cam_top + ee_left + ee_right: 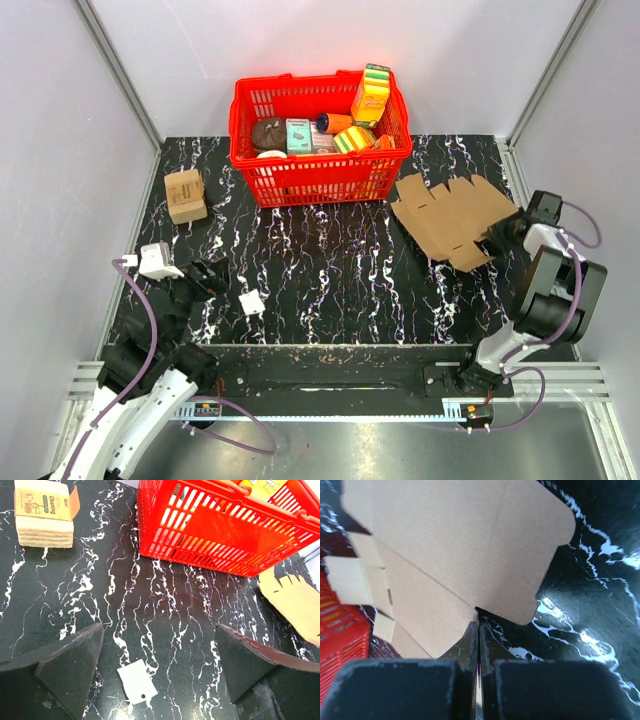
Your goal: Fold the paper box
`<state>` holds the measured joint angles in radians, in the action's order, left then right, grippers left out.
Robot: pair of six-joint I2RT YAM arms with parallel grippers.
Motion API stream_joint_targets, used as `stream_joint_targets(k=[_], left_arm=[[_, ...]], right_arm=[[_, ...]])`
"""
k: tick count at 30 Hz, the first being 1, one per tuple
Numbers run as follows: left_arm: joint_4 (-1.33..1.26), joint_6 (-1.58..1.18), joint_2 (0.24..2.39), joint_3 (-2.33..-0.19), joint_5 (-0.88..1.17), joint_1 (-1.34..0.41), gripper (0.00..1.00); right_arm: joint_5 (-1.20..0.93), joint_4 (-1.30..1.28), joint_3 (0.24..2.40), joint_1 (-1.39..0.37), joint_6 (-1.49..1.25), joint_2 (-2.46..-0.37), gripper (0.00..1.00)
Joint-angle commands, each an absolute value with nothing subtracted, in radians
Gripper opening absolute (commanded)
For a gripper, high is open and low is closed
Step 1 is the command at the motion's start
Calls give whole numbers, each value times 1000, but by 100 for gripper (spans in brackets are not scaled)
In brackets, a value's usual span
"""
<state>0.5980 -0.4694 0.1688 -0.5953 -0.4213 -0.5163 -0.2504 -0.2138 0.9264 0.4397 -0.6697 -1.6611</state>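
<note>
Nearest the arm bases, the left pincer (157, 635) hangs high over the black table (340, 270), well in front of the red basket's (320, 172) left corner, its fingers spread wide and holding nothing; a small white tag (137, 682) lies just below the gap between them. Farther out, in front of the basket's right corner, the right pincer (478, 625) has its fingers pressed together, tips right at the near edge of the paper box (450, 215), where a crease runs into a notch between two flaps. I cannot tell whether any cardboard is caught between the tips. The box is a flat, unfolded sheet lying on the table just to the right of the basket, one corner close to the basket's wall. A small tan box (185, 195) sits well off the basket's left side and looks like no part of this. Folding seems barely begun: the step in hand looks like getting under or hold of that edge. Next, a flap needs lifting along its crease, and the free left arm would probably have to come across and pin the sheet so it doesn't slide.
</note>
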Motion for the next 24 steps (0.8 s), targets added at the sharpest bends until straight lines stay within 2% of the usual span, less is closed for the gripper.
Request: stream_joint_targets(k=[1,13,24], left_arm=[[549,-453,160,-594,-397,-520,99],[542,-443,178,-594,-368,-520,99],[531,-437,184,-592,-334,-520,99]], right_arm=[[-115,-384,1052,442,-572,-1493,0],[-152,-655,1184,434,-529,-1267,0],[-360,-971,1436,385,-347,-1262,1]])
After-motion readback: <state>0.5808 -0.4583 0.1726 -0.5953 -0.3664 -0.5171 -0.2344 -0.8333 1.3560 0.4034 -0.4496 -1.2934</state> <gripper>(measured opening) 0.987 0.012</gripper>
